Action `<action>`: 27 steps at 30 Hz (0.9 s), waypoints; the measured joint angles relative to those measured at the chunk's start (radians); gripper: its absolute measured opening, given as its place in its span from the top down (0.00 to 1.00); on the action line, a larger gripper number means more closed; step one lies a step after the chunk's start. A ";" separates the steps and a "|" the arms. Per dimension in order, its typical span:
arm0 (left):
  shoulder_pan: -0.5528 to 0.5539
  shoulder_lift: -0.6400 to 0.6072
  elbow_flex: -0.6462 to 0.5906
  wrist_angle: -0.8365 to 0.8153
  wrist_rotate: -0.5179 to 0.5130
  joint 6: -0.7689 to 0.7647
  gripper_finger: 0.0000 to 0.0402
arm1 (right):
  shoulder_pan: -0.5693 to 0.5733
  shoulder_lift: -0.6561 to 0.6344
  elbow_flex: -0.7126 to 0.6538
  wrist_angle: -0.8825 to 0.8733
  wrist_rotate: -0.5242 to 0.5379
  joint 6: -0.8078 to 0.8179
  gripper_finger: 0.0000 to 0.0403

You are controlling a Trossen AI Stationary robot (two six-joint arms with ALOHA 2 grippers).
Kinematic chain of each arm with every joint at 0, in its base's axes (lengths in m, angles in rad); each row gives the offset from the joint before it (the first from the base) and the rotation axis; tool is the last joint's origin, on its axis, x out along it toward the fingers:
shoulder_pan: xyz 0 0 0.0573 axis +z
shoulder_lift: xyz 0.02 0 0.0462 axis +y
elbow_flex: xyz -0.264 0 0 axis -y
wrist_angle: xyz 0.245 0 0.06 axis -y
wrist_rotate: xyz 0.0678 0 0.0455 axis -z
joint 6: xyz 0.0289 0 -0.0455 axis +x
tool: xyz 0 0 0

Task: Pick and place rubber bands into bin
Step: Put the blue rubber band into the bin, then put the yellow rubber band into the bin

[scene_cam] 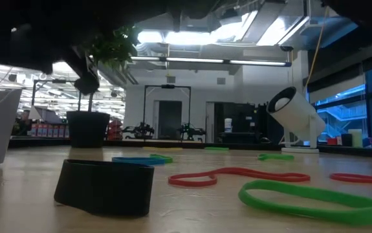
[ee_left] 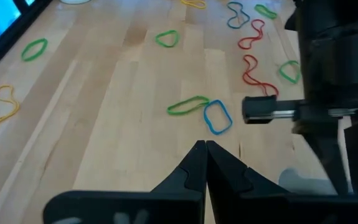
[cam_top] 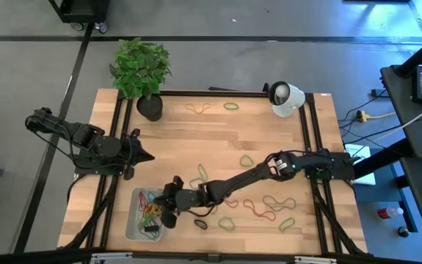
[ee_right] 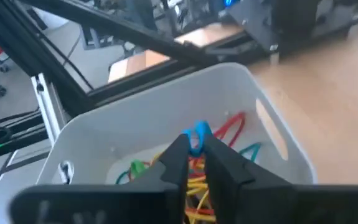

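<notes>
The bin, a small pale tray near the table's front left, holds several coloured rubber bands. My right gripper reaches across the table and hangs over the bin. A blue rubber band sits between its fingertips, which stand a narrow gap apart. More rubber bands lie flat on the wood: red, green, black and tan. My left gripper waits shut at the table's left side, above the wood. My right gripper has the blue rubber band's loop between its two fingertips, only at their free ends. The fingers slant down from the table's right side. The band is clear of the bin's floor, above the bands that lie inside.
A potted plant stands at the far left and a white cone-shaped device at the far right. A blue band and a green band lie mid-table. Black rails run along the table's sides.
</notes>
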State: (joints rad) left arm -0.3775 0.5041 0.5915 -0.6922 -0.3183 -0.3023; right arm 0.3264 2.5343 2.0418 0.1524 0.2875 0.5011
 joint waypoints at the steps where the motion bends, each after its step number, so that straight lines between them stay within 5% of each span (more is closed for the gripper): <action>1: 0.000 0.000 0.000 0.000 0.001 0.001 1.00 | -0.002 0.000 0.000 -0.013 -0.014 0.010 0.84; 8: 0.000 0.000 0.000 0.000 0.000 0.001 0.99 | -0.017 -0.022 0.007 -0.039 -0.026 -0.046 0.65; 12: 0.000 0.005 0.000 0.001 -0.004 0.001 0.99 | -0.022 -0.065 0.052 -0.214 -0.035 -0.063 0.62; 16: 0.000 0.016 0.000 0.013 -0.014 0.001 0.99 | -0.024 -0.119 0.172 -0.555 -0.037 -0.036 0.69; 20: 0.000 0.073 0.000 0.031 -0.029 0.001 0.96 | -0.018 -0.144 0.313 -0.953 -0.032 -0.039 0.87; 23: 0.000 0.155 0.000 0.059 -0.037 0.001 0.91 | 0.014 -0.188 0.271 -1.135 -0.022 -0.052 0.98; 27: 0.009 0.292 0.001 0.124 -0.066 0.017 0.81 | 0.066 -0.275 0.128 -1.259 0.005 0.026 0.96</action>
State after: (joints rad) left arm -0.3687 0.7961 0.5927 -0.5678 -0.3841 -0.2857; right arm 0.3926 2.2589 2.1703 -1.1065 0.2922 0.5275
